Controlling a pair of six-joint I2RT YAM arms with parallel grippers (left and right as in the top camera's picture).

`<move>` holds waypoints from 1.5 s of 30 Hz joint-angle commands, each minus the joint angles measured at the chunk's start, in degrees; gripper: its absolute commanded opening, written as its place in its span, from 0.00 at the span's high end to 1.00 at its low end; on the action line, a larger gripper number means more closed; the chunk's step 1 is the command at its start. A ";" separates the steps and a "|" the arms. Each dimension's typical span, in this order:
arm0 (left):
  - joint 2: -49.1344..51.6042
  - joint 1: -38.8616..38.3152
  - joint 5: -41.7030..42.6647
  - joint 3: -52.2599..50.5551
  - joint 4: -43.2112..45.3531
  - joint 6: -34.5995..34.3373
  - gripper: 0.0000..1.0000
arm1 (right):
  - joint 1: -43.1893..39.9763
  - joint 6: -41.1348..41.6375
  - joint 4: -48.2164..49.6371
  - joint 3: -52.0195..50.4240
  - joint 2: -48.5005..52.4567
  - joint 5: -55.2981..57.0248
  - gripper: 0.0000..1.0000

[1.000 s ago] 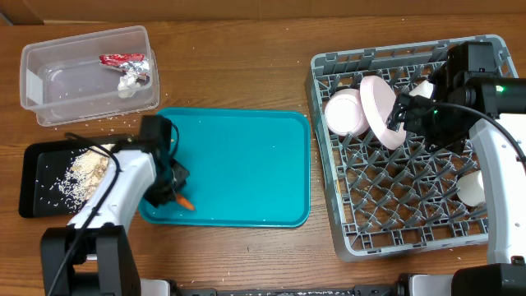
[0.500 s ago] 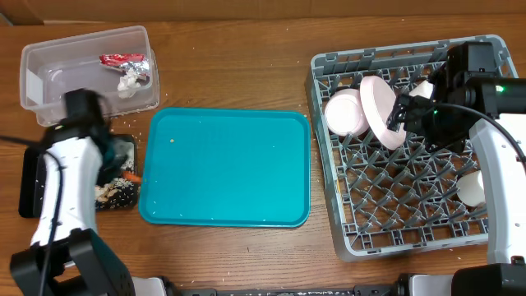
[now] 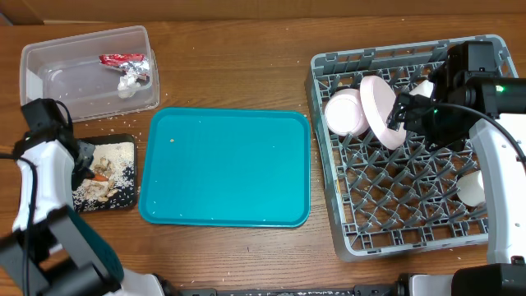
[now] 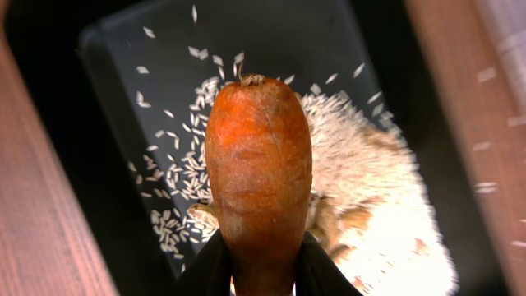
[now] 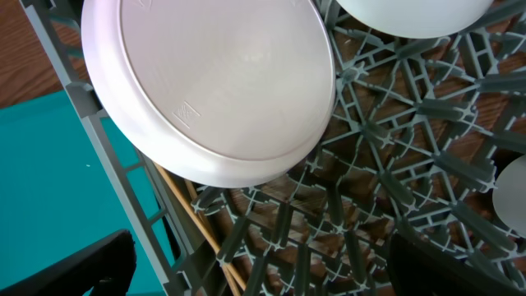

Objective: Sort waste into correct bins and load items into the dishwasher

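**Carrot piece gripped over the scrap tray**

My left gripper [image 4: 261, 267] has its jaws clamped on the near end of a carrot piece [image 4: 257, 164]. The carrot's long axis runs straight out from the jaws, tip pointing away, above the black tray [image 4: 107, 99] of rice [image 4: 378, 205]. I can't tell whether it touches the rice. My right gripper [image 5: 263, 263] hovers over the dishwasher rack [image 5: 370, 164], jaws spread wide and empty, beside a tilted pink plate [image 5: 214, 82].
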 commanded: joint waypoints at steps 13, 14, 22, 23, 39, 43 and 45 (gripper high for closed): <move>6.69 0.31 1.07 0.68 -0.39 4.96 0.54 | -0.04 -0.24 0.31 0.76 -1.70 0.55 0.00; 6.47 0.28 2.19 1.68 -1.64 5.79 0.51 | -0.04 -0.24 0.33 0.76 -1.70 0.52 0.00; 1.64 -1.25 12.37 15.32 -15.02 11.58 0.45 | -0.04 -0.22 5.35 0.76 -1.70 -2.16 0.00; 0.85 -1.95 14.14 16.72 -16.00 12.81 0.45 | -0.04 -0.22 7.04 0.76 -1.68 -4.02 0.00; -3.93 -21.07 20.57 20.00 -46.16 28.83 0.26 | 0.11 -4.96 -0.28 0.76 1.62 -6.54 0.00; -7.21 -22.14 20.41 18.75 -48.11 28.96 0.29 | 0.11 -6.19 -2.73 0.46 0.35 -3.98 0.00; -11.50 -23.12 20.41 16.55 -45.72 28.79 0.32 | 0.11 -6.19 -1.73 -0.61 -2.14 -4.09 0.00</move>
